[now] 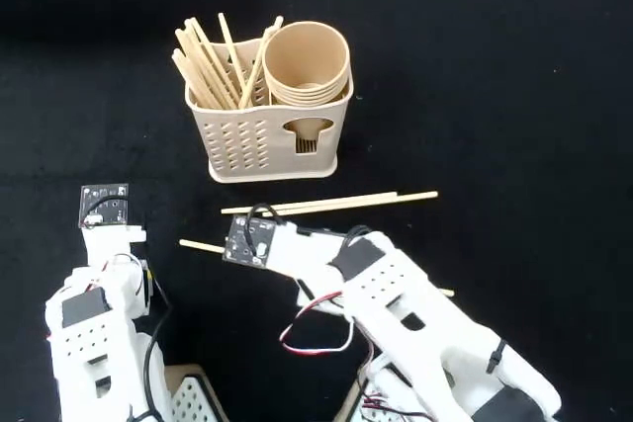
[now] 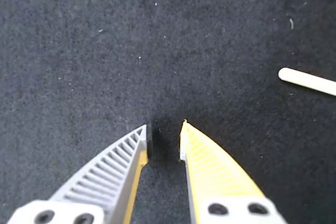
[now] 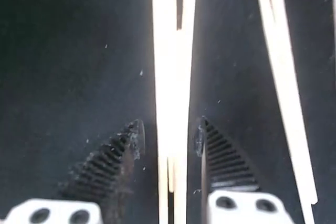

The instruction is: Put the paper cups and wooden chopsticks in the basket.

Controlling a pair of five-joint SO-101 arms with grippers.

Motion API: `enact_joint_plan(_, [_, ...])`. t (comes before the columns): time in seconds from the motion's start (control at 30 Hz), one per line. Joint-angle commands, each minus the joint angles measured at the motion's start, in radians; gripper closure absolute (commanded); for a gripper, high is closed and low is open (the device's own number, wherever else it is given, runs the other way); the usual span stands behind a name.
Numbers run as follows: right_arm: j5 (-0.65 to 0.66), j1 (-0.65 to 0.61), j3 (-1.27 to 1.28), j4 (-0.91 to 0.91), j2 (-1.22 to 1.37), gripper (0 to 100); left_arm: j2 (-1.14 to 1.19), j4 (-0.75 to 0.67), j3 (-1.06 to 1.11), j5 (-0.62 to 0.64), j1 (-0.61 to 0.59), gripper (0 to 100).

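Your right gripper [image 3: 169, 129] is spread astride the chopstick pair [image 3: 170, 66] at centre frame; next, likely pinch them and lift toward the basket [image 1: 259, 143].

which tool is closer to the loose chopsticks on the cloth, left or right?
Right. The right tool is open with loose chopsticks running between its fingers. The left tool is over bare cloth, with one chopstick tip off to its side.
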Motion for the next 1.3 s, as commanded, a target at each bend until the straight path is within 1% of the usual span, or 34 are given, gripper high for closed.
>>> enact_joint_plan(0.0, [-0.012,0.003,-0.05,-0.032,0.033,82.5,0.002,-0.021,0.002,-0.005,-0.008,88])
enact_joint_plan(0.17, [-0.011,0.023,-0.068,-0.092,0.188,82.5,0.002,-0.021,0.002,-0.005,-0.008,88])
enact_joint_plan(0.27, [-0.011,0.02,-0.114,-0.08,0.259,82.9,0.002,-0.021,0.002,-0.005,-0.008,88])
enact_joint_plan(0.33, [-0.011,0.02,-0.137,-0.069,0.28,87.1,0.002,-0.021,0.002,-0.005,-0.008,88])
enact_joint_plan(0.43, [-0.011,0.021,-0.148,-0.074,0.286,98.5,0.002,-0.021,0.002,-0.005,-0.008,88])
enact_joint_plan(0.53, [-0.011,0.025,-0.154,-0.072,0.288,96.6,0.002,-0.021,0.002,-0.005,-0.008,88])
enact_joint_plan(0.63, [-0.012,0.04,-0.159,-0.072,0.288,98.7,0.002,-0.021,0.002,-0.005,-0.008,88])
enact_joint_plan(0.8, [-0.012,0.086,-0.183,-0.055,0.285,98.6,0.002,-0.021,0.002,-0.005,-0.008,88])
enact_joint_plan(0.9, [-0.011,0.087,-0.211,0.017,0.24,98.6,0.002,-0.021,0.002,-0.005,-0.008,88])
enact_joint_plan(1.03, [-0.011,0.086,-0.236,0.101,0.085,98.6,0.002,-0.021,0.002,-0.005,-0.008,88])
enact_joint_plan(1.2, [-0.018,0.083,-0.206,0.098,-0.071,98.6,0.002,-0.021,0.002,-0.005,-0.008,88])
enact_joint_plan(1.27, [-0.037,0.074,-0.188,0.063,-0.099,98.6,0.002,-0.021,0.002,-0.005,-0.008,88])
